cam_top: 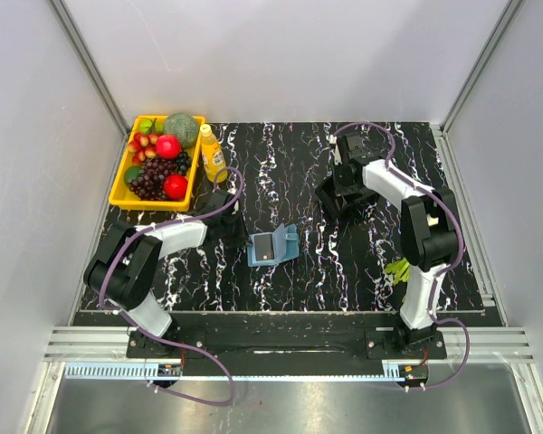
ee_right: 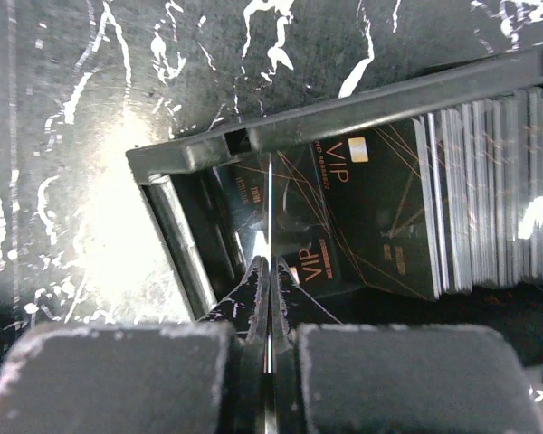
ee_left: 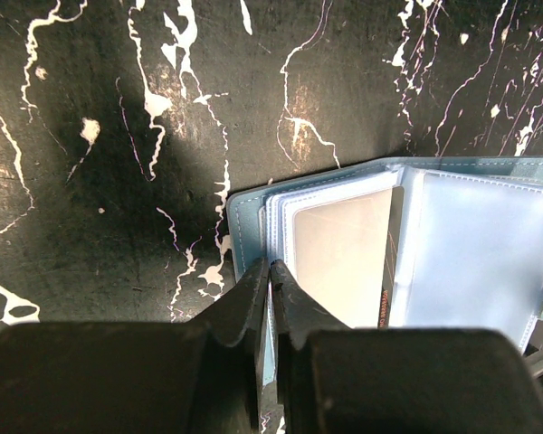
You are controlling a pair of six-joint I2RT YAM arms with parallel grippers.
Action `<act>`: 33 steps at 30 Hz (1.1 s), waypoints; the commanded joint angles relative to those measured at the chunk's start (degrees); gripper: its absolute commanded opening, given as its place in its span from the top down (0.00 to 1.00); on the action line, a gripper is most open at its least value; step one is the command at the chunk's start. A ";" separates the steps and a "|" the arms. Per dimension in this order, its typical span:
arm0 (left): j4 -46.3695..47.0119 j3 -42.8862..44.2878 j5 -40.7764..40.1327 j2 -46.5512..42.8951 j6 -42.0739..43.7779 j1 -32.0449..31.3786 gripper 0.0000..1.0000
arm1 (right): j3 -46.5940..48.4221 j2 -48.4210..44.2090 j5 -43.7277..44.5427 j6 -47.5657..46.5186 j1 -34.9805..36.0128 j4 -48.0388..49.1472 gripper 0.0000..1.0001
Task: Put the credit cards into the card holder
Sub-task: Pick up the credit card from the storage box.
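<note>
The card holder (cam_top: 273, 246) lies open near the middle of the surface (cam_top: 344, 271), with its clear sleeves facing up. One sleeve seems to have a pale card in it. My left tool (ee_left: 270, 274) is pinched shut on the holder's 9 o'clock edge in the top view, with the cover and a few sleeve leaves caught between the fingers.

At about 2 o'clock from the holder sits the black box (ee_right: 344, 113), where the credit cards (ee_right: 484, 181) stand on edge in a tight row. My right tool (ee_right: 269, 268) is closed on one card (ee_right: 269, 203). I see that card edge-on, as a thin bright line rising from between the fingers.

I judge the cards to be light, stiff and glossy, so they could swivel or slip in a loose pinch. A firm hold near one short edge would leave most of the card free to enter a sleeve.

The holder looks soft and floppy, and its thin plastic leaves will likely cling together and buckle if pushed. It is probably too light to stay put by itself, so it needs anchoring at the cover edge, away from the sleeve mouth. I cannot tell from here which way the mouths open.
</note>
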 commanded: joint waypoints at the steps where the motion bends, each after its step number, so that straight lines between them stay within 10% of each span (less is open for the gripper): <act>1: -2.26 0.63 -0.05 -0.06 0.95 -0.33 0.90 | -0.11 -10.53 -0.19 1.53 -0.05 0.39 1.00; 14: -0.24 1.94 3.72 -0.42 -0.45 -0.24 0.83 | -7.58 -25.75 -13.90 15.24 7.15 2.75 1.00; 33: 0.03 4.32 7.16 -3.59 -0.81 -0.95 0.80 | -14.70 -22.94 -16.63 20.96 11.38 8.55 1.00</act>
